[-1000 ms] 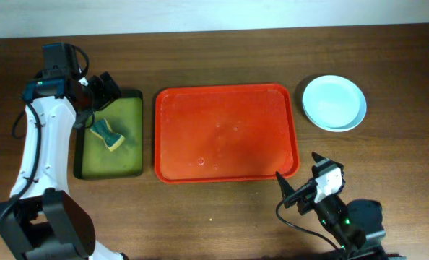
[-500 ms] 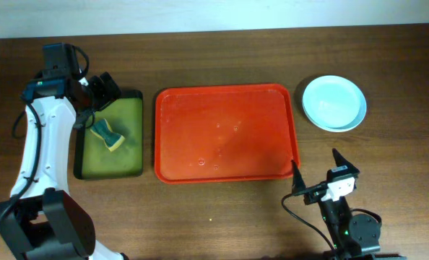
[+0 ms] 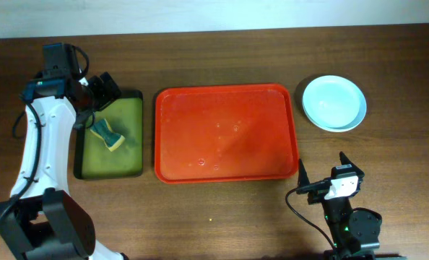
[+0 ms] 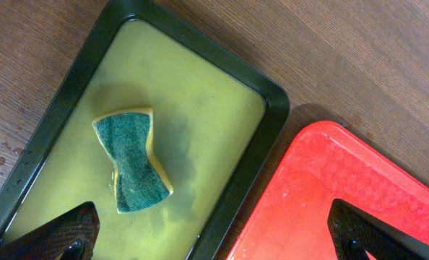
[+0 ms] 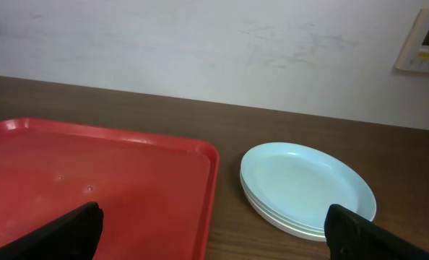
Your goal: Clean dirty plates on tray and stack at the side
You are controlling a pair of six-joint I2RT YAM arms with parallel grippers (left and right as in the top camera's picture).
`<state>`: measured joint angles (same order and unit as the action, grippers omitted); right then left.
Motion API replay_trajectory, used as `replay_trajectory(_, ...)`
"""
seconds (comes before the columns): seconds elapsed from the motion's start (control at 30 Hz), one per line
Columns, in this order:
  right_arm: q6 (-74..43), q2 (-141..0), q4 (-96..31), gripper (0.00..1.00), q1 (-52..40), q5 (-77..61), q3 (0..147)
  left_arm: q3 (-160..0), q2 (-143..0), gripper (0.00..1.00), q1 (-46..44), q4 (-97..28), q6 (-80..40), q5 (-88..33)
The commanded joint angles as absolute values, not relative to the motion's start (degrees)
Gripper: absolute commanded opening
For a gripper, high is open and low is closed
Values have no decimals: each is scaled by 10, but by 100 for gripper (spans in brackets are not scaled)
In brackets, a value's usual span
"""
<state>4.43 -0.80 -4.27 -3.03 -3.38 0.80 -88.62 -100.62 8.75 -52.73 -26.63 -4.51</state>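
1. The plates (image 3: 334, 102) sit piled on the tabletop, far right, off the red tray (image 3: 225, 133), so they look done.
2. The sponge (image 3: 107, 134) rests in the black tray (image 4: 276, 112), maybe to soak.
3. Left claw (image 3: 99, 92) and right claw (image 3: 323, 173) are both spread apart, holding nothing.
4. I see no words to read.

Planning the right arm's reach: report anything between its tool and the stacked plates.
Nothing visible does. Only bare table separates the right tool from the plates; the red tray lies to the left of that path.

Dark brown wood table (image 3: 214, 217), scuffed white wall (image 5: 200, 43) behind, beige panel (image 5: 424, 40) mounted upper right
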Motion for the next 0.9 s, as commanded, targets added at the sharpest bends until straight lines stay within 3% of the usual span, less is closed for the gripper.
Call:
replay_trajectory(0.0,39,-2,-43,99,-25,-23,3,-889,-1007,99,89,-526,-265,-47)
replay_trajectory(0.63,39,-2,-43,99,-25,-23,3,-883,-995,99,81,-552,-235,-49)
replay_trajectory(0.87,39,-2,-43,99,-25,-23,3,-688,-785,99,34,-396,-103,-20)
